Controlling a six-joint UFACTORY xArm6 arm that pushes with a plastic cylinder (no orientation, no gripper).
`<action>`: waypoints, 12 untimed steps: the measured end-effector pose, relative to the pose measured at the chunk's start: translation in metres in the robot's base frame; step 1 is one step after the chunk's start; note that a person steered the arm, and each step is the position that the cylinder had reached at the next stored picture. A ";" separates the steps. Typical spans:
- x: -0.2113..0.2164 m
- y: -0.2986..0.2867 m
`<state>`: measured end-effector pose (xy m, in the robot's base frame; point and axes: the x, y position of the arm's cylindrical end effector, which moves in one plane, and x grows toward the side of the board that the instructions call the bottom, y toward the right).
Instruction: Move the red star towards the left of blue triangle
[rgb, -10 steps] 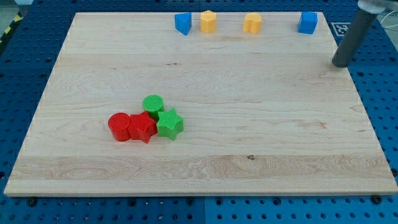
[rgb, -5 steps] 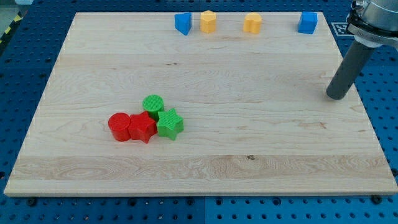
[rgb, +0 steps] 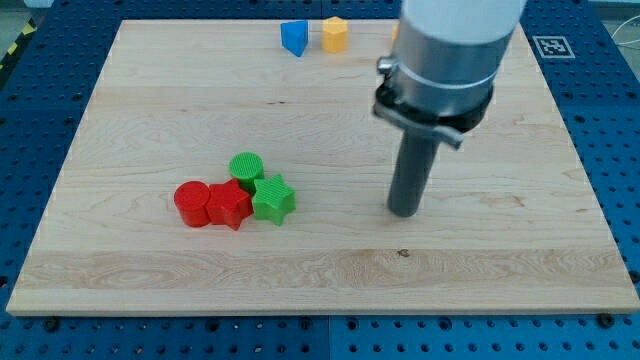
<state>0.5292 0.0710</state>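
The red star (rgb: 230, 206) lies at the board's lower left, in a tight cluster between a red cylinder (rgb: 192, 203) on its left and a green star (rgb: 272, 199) on its right, with a green cylinder (rgb: 246, 168) just above. The blue triangle (rgb: 293, 37) sits at the top edge, left of centre. My tip (rgb: 403, 211) rests on the board well to the right of the cluster, about 130 px from the green star, touching no block.
A yellow block (rgb: 335, 34) sits right of the blue triangle at the top edge. The arm's wide body hides the other yellow block and the blue block at the top right. The wooden board (rgb: 130, 120) lies on a blue perforated base.
My tip has swept from the board's upper right edge down and left to the lower middle. The arm now covers the two top-right blocks. No block has moved.
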 end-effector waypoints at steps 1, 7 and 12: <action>0.025 -0.051; -0.072 -0.194; -0.165 -0.204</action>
<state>0.3647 -0.1326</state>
